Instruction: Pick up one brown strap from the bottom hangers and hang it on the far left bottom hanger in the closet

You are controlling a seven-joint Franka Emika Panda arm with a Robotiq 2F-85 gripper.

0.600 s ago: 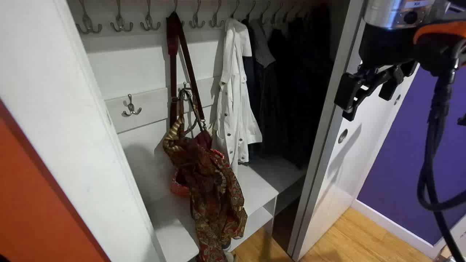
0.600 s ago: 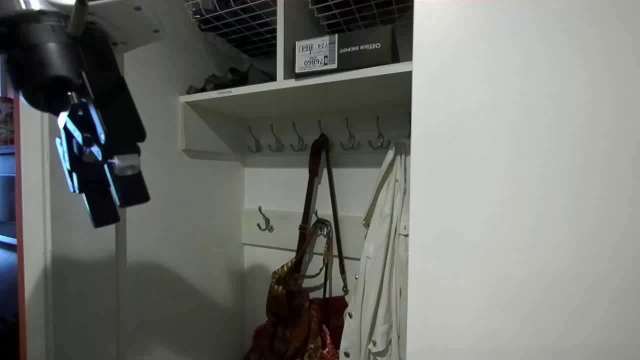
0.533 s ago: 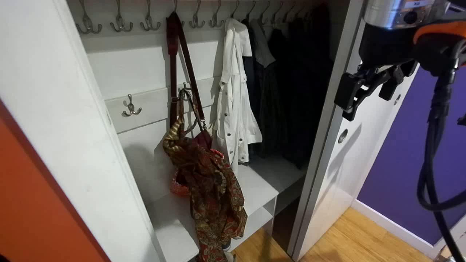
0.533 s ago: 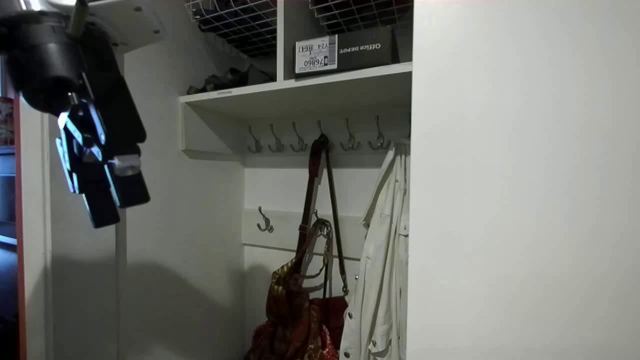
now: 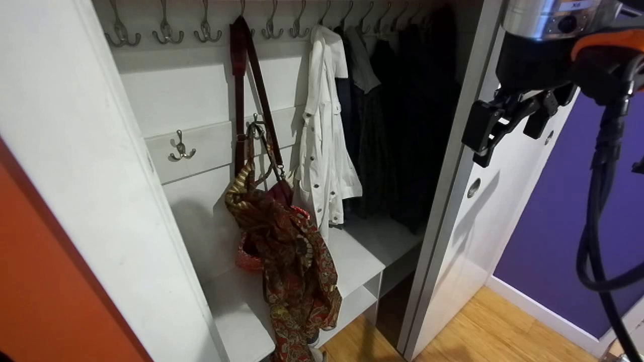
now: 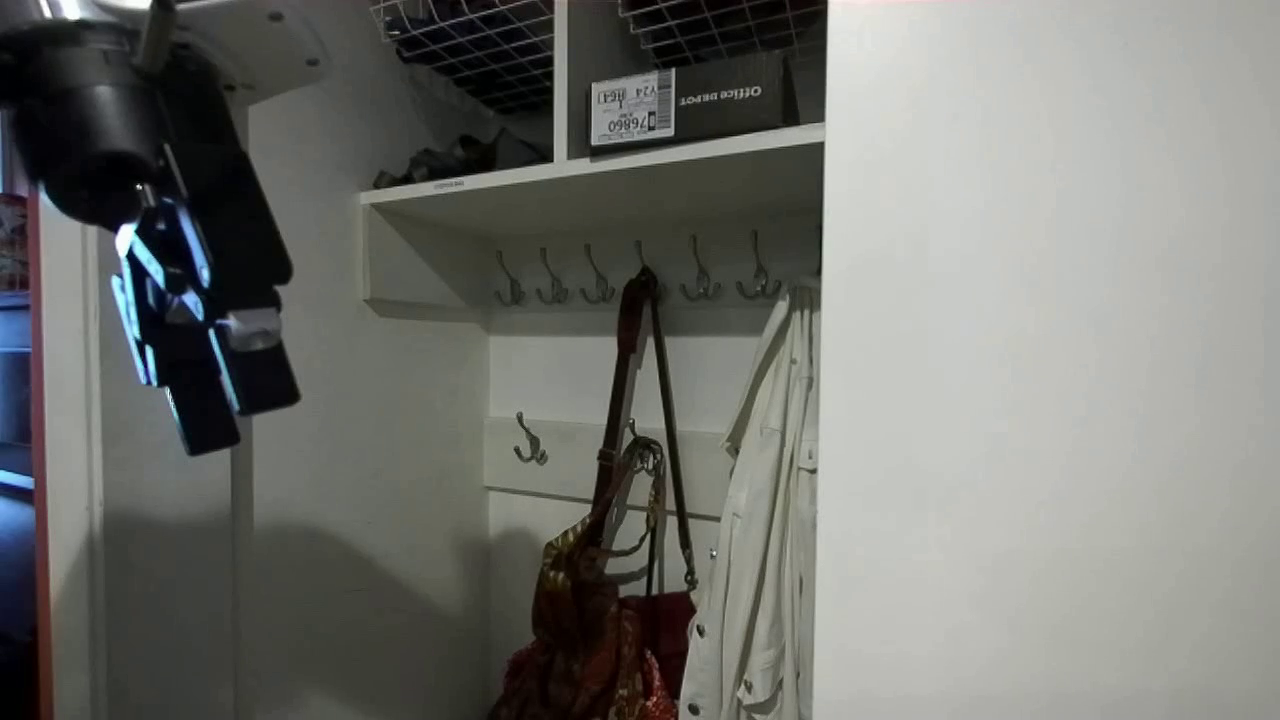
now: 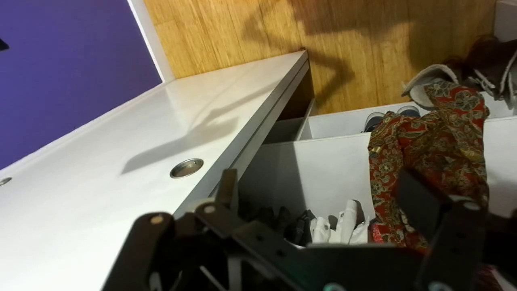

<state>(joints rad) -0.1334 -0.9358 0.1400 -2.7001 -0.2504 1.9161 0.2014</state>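
The long reddish-brown strap hangs from an upper-row hook in the closet, in both exterior views. Thinner loops of the brown-red patterned cloth bag hang on a lower-rail hook behind it. The far left bottom hanger is a silver hook on the white lower rail, bare, also seen in an exterior view. My gripper is open and empty, outside the closet by the door, well apart from the straps. In the wrist view its fingers are spread; the bag is below, partly behind one finger.
A white garment hangs beside the bag, with dark clothes beyond. The closet's grey door frame stands between gripper and clothes. A white ledge lies below. A shelf with a dark box is above the hooks.
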